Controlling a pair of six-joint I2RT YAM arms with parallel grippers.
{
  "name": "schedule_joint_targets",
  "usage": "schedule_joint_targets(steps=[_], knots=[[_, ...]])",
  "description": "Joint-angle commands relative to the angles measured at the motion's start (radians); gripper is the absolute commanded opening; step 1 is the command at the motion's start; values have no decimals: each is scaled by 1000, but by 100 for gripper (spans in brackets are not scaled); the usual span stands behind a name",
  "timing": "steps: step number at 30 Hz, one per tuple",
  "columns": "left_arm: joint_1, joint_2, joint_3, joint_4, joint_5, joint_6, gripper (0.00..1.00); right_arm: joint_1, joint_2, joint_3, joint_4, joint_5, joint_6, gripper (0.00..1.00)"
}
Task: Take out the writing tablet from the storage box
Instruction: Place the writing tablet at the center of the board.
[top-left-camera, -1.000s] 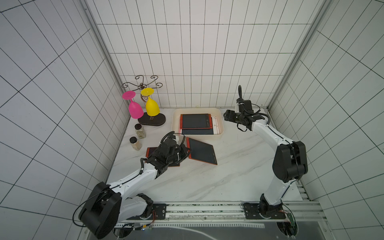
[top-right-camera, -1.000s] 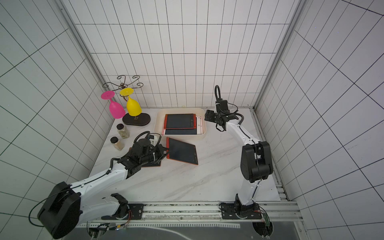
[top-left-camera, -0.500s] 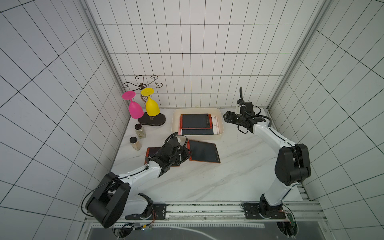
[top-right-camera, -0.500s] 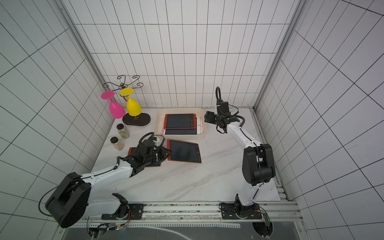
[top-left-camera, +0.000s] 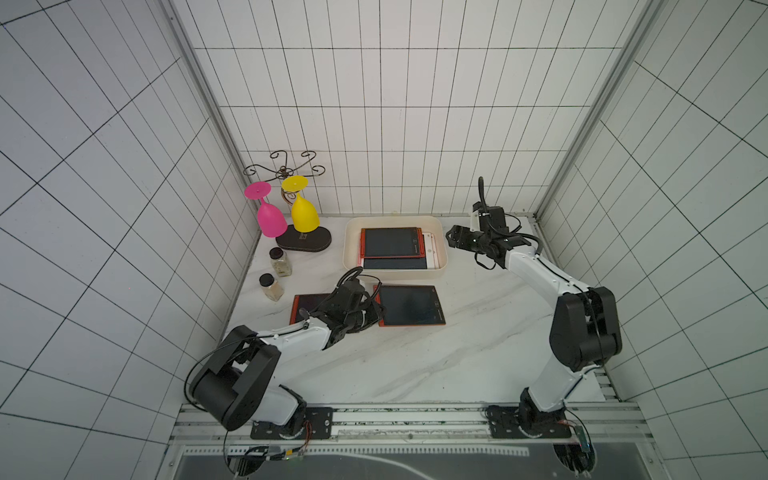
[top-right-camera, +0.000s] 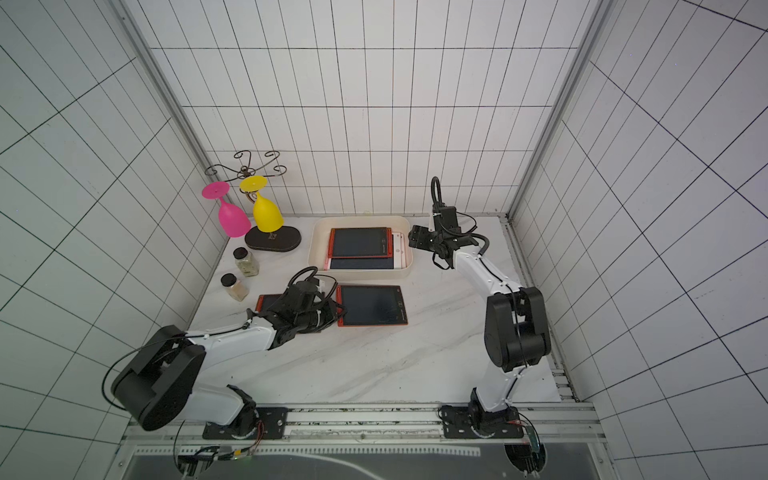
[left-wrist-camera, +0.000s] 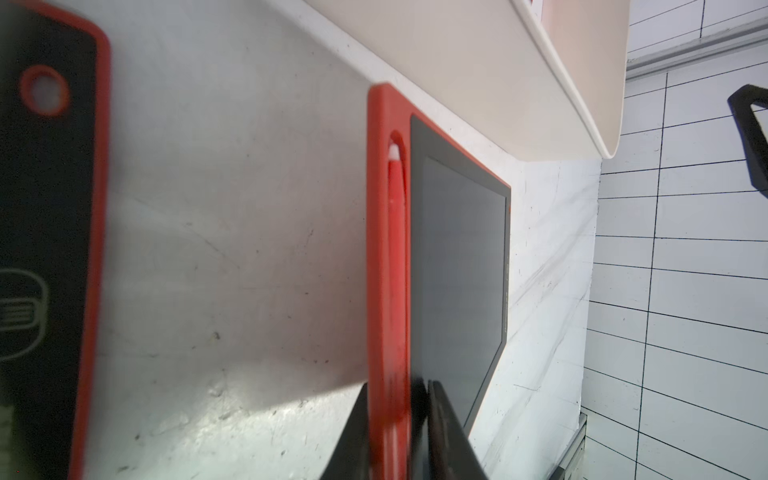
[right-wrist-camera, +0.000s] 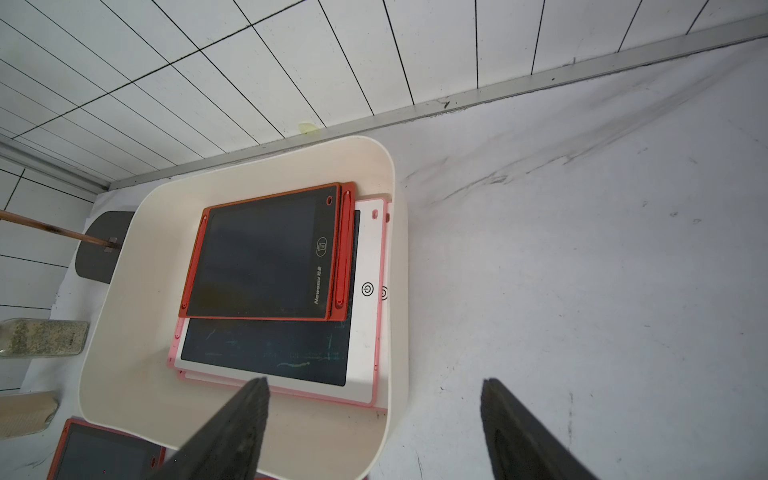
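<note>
Marble table (top-left-camera: 415, 365) (storage box (top-left-camera: 395, 275), tablets (top-left-camera: 409, 305))

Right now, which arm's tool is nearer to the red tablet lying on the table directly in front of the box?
Left. The left tool straddles the edge of that red tablet; the right tool is farther back, beside the storage box.

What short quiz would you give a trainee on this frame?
1. True or false: the right gripper holds a tablet.
2. How many tablets lie on the table, outside the box?
3. What tops the box's stack? A red tablet; B green tablet; C book.
Key: 1 false; 2 two, left tablet and right tablet; 3 A.
</note>
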Motion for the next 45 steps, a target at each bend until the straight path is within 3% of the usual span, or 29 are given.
schedule_joint_targets(steps=[1,10,20,26,33,38,45], knots=[[-3,21,16,6,-16,31,23,-8,-13,-49,19,-11,-2,81],[-4,20,45,-50,-38,77,39,-8,-3,-43,21,-17,0,81],[-4,-20,102,-176,-112,148,45,-6,-1,-35,19,-25,4,81],[19,-84,225,-358,-185,265,62,-5,-1,-25,11,-42,-9,82],[130,-131,413,-546,-266,459,97,35,36,51,-19,-84,-38,86],[259,-80,523,-622,-294,571,97,96,105,159,-50,-56,-33,86],[370,154,702,-700,-263,614,97,168,255,295,-53,51,8,86]])
